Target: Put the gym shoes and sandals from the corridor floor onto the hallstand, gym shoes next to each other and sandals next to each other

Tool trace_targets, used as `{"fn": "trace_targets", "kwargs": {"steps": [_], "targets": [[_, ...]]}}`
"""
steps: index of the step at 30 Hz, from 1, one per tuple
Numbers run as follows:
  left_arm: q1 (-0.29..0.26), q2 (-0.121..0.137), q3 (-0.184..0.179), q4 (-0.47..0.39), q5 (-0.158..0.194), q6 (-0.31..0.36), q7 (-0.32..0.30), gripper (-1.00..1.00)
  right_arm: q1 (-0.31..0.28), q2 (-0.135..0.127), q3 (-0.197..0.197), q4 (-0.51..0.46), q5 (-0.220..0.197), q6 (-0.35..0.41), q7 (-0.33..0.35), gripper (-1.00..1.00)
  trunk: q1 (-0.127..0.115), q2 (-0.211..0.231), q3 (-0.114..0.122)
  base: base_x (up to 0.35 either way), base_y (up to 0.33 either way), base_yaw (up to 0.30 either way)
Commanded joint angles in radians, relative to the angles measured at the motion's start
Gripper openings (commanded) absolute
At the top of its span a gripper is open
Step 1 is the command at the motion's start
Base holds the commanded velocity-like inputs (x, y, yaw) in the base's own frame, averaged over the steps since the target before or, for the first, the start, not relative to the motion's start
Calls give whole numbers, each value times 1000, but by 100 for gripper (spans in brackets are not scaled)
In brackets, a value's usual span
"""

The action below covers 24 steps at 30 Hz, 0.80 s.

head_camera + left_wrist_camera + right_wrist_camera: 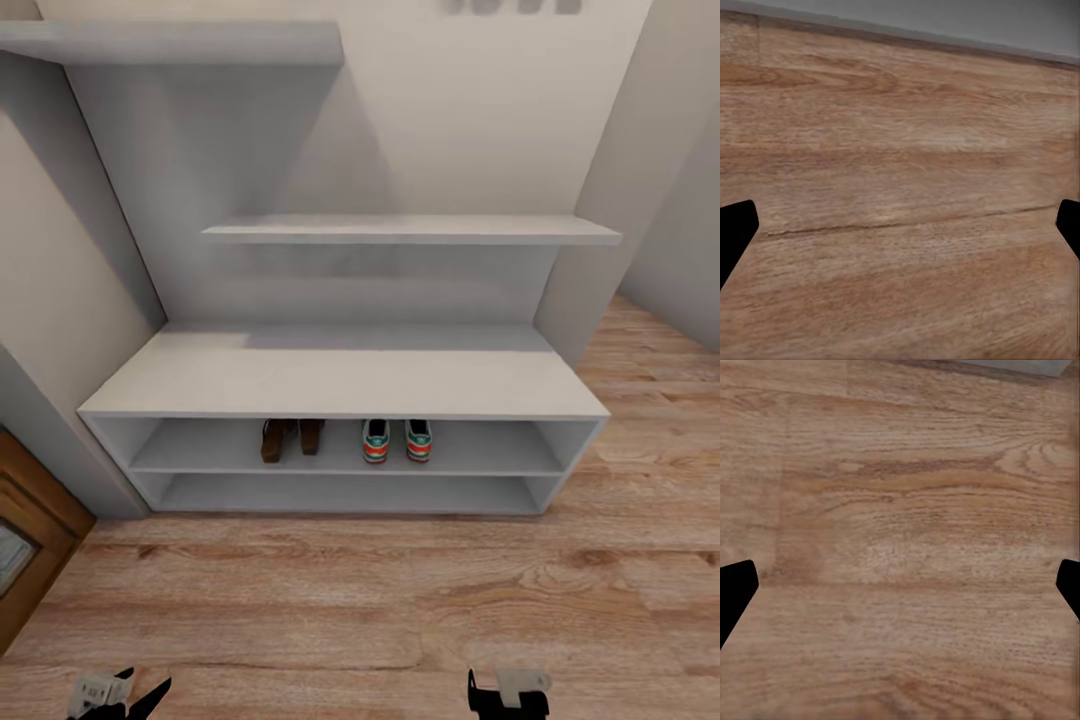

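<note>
The pale grey hallstand [340, 375] stands against the wall ahead. On its upper open shelf, two gym shoes [396, 440] sit side by side, heels red-orange and green. Left of them on the same shelf lie the two brown sandals [290, 437], next to each other. My left gripper [120, 695] and right gripper [508, 692] hang low at the near edge of the head view, well short of the rack. Both wrist views look down on bare wood floor [900, 195] [900, 547], with black fingertips [735, 232] [735, 592] spread wide and nothing between them.
A brown wooden door or cabinet [30, 545] stands at the left near the rack's end. Staggered floating shelves [410, 230] hang above the bench top. Wood plank floor [380, 600] stretches between me and the rack and runs on to the right.
</note>
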State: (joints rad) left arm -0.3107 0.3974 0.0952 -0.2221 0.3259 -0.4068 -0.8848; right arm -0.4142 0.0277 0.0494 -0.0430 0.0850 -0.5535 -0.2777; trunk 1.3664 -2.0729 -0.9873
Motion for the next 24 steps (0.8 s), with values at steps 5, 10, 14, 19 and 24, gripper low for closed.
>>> {"fn": "trace_targets", "kwargs": {"steps": [5, 10, 14, 19, 24], "targets": [[-1, -21, 6, 12, -2, -3, 18, 100, 16, -6, 3, 2, 7, -53, -13, 100, -19, 35, 15, 0, 0, 0], [-1, -46, 5, 15, -3, -4, 78, 100, 32, -24, 2, 3, 5, -108, -14, 100, -39, 70, 31, 0, 0, 0], [-1, -62, 5, 16, -15, -6, 135, 100, 46, -35, 2, 3, 6, -156, -12, 100, -54, 98, 43, 0, 0, 0], [-1, -69, 5, 16, -49, -8, 155, 100, 59, -37, 2, 3, 8, -171, -9, 100, -73, 133, 59, 0, 0, 0], [-1, -91, 6, 18, -66, -8, 167, 100, 69, -38, 3, 3, 10, -176, -7, 100, -92, 168, 75, 0, 0, 0]]}}
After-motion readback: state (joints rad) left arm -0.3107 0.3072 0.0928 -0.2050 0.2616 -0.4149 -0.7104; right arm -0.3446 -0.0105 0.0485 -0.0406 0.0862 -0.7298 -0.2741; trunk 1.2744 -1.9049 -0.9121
